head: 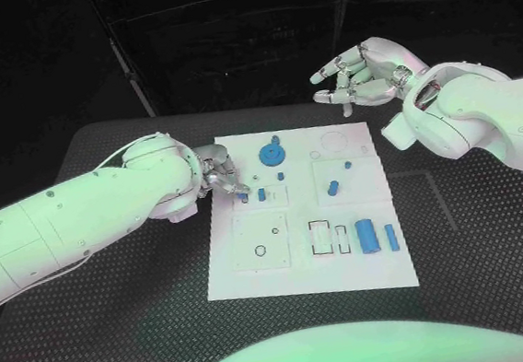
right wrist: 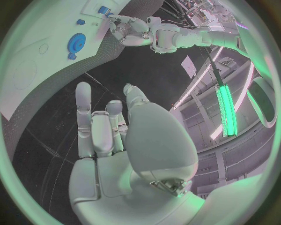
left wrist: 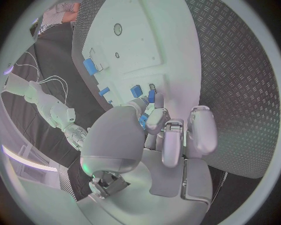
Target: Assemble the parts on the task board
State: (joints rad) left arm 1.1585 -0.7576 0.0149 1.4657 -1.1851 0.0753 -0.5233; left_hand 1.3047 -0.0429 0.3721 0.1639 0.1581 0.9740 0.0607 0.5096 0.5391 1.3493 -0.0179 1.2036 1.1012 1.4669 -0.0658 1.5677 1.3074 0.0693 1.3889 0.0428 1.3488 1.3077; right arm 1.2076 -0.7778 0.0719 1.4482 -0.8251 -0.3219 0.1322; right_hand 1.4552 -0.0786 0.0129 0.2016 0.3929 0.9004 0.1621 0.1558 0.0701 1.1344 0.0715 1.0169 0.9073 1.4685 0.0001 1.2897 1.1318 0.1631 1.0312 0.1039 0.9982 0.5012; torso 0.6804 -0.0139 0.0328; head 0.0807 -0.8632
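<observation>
Left hand point(head: 217, 171) is pinching a small blue part point(left wrist: 142, 120) at its fingertips, evidently seating it on the task board point(head: 266, 273); right hand point(head: 365, 72) is hovering released.

The fingertips of the left hand point(head: 218, 175) are visible in the head view, closed on the small blue part point(head: 243, 197) on the task board point(head: 306, 272). In the left wrist view, a blue part point(left wrist: 143, 120) is being partly covered by the fingers point(left wrist: 155, 119). The left arm is being cut off by the frame edge, with its hand at the task board.
</observation>
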